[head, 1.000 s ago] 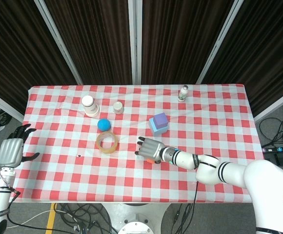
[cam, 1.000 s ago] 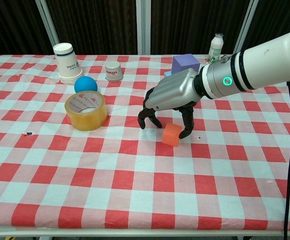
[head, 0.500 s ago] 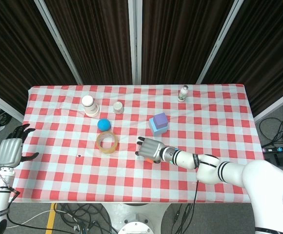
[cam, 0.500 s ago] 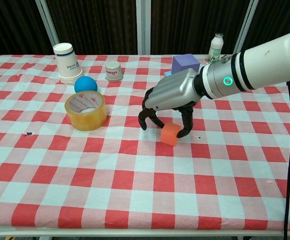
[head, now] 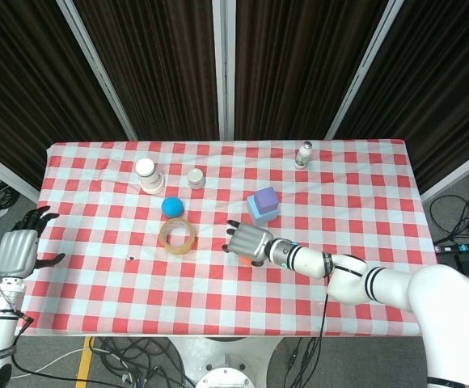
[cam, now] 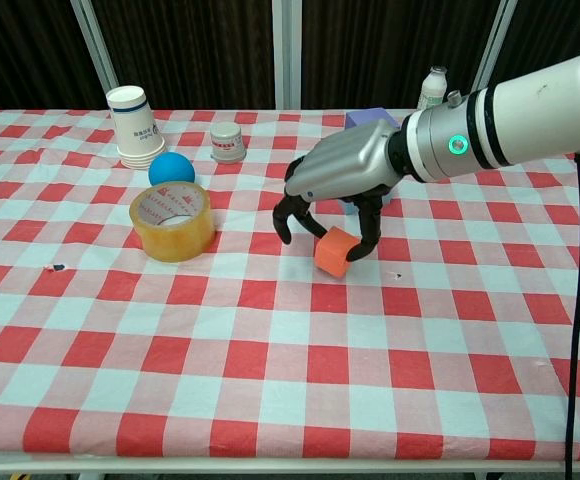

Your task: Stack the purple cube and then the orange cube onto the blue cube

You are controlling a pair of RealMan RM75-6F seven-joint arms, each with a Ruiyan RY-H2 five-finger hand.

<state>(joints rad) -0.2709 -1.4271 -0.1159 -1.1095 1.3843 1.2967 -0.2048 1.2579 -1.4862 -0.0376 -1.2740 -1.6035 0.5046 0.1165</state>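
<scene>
The orange cube [cam: 332, 251] hangs tilted just above the tablecloth, pinched between the thumb and fingers of my right hand [cam: 342, 178]. In the head view that hand [head: 249, 243] covers nearly all of the cube. Just behind and to the right of it, the purple cube [head: 264, 199] sits on the blue cube [head: 258, 214]. In the chest view only the top of the purple cube [cam: 372, 116] shows past the hand. My left hand [head: 16, 249] stays off the table's left edge, fingers spread and holding nothing.
A roll of yellow tape [cam: 172, 220] lies left of the right hand, with a blue ball [cam: 171, 167] behind it. A stack of paper cups [cam: 135, 125], a small upturned cup [cam: 228, 142] and a white bottle [cam: 431, 90] stand along the back.
My right hand has closed on the orange cube and lifted it off the cloth, drifting slightly toward the purple cube. The left hand has not moved.
</scene>
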